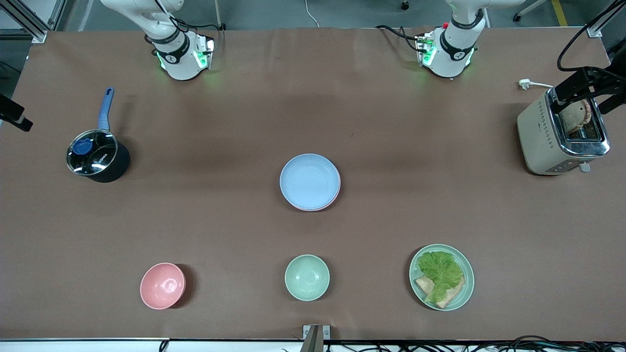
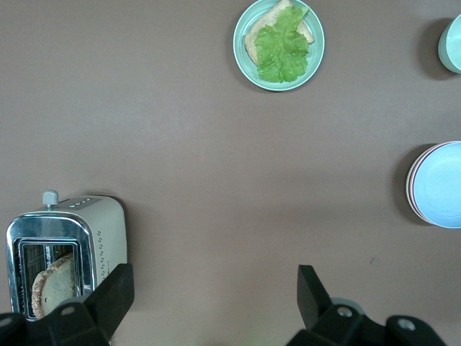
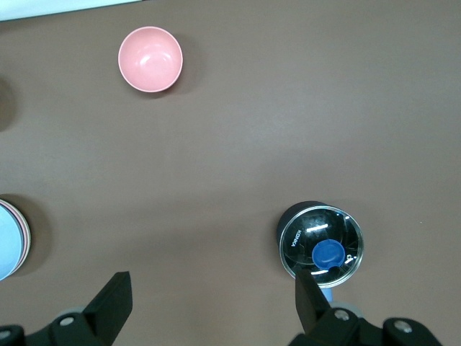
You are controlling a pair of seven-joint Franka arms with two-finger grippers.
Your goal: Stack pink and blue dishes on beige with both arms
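1. The blue plate (image 1: 310, 181) lay in the middle of the front view, at the centre of the table (image 1: 220, 146), on top of a stack
2. The pink plate (image 1: 334, 197) sat directly beneath it, with only a thin edge of its rim peeking out; whether a beige plate lay under these two could not be told
3. The left gripper (image 2: 212, 295) hung over the table toward the left arm's end, above the ground beside the toaster (image 1: 557, 137); its fingers were spread wide and held nothing
4. The right gripper (image 3: 210, 297) hung over the table toward the right arm's end, above the ground beside the pot (image 1: 98, 159); its fingers were also spread wide and held nothing
5. The left arm (image 1: 455, 44) waited and the right arm (image 1: 173, 49) was moving, both rising from their bases at the top of the front view
6. Along the lower part of the front view stood a pink bowl (image 1: 163, 285), a green bowl (image 1: 307, 277) and a green plate (image 1: 463, 288) carrying lettuce (image 1: 440, 271) and bread (image 1: 425, 284), all nearer the front camera than the stack and well apart from it
7. The pot had a glass lid and a blue handle, and a slice of toast (image 1: 579, 117) stood in the toaster's slot
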